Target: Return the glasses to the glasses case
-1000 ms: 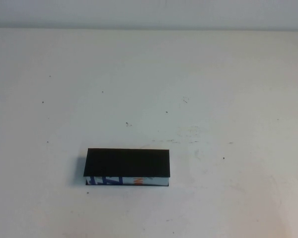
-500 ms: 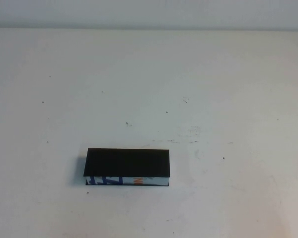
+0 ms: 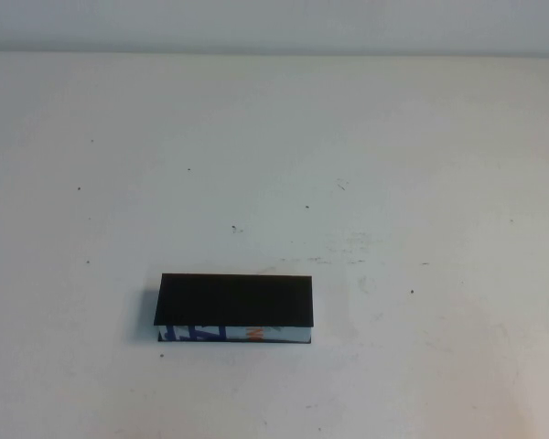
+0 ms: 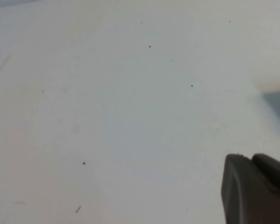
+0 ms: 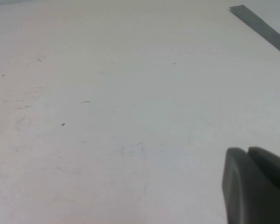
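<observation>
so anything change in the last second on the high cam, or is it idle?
Nothing visibly changed. The glasses case sits lid shut at the same spot on the white table; no glasses are in view. Neither arm shows in the high view. Each wrist view shows only a corner of its own gripper, left gripper and right gripper, over bare table.

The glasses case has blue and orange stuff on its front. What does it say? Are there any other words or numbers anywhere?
Glasses case, white front side: blue and orange print, too blurred to read.
Its closed black lid: no text.
White table: only small dark specks, no words.
Left gripper and right gripper, both over bare table: no labels visible.
The glasses are not in view.
</observation>
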### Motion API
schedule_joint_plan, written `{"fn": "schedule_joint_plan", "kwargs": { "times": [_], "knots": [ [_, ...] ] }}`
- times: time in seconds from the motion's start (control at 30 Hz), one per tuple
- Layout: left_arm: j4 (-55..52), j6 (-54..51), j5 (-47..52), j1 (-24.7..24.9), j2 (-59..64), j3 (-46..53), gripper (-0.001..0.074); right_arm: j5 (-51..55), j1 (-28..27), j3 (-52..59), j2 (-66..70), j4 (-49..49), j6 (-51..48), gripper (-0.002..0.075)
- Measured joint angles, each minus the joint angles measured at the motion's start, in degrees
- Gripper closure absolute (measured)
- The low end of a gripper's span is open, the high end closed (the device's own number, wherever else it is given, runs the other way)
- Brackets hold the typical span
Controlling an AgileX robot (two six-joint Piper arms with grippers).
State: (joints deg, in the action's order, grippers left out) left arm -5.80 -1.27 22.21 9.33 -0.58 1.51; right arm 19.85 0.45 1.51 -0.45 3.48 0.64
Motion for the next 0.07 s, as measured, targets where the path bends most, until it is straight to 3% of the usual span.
{"fn": "schedule_joint_plan", "kwargs": {
  "times": [0.07],
  "knots": [
    [0.0,0.0,0.0,0.0,0.0,0.0,0.0736,0.0,0.0,0.0,0.0,0.0,0.0,0.0739]
  ]
}}
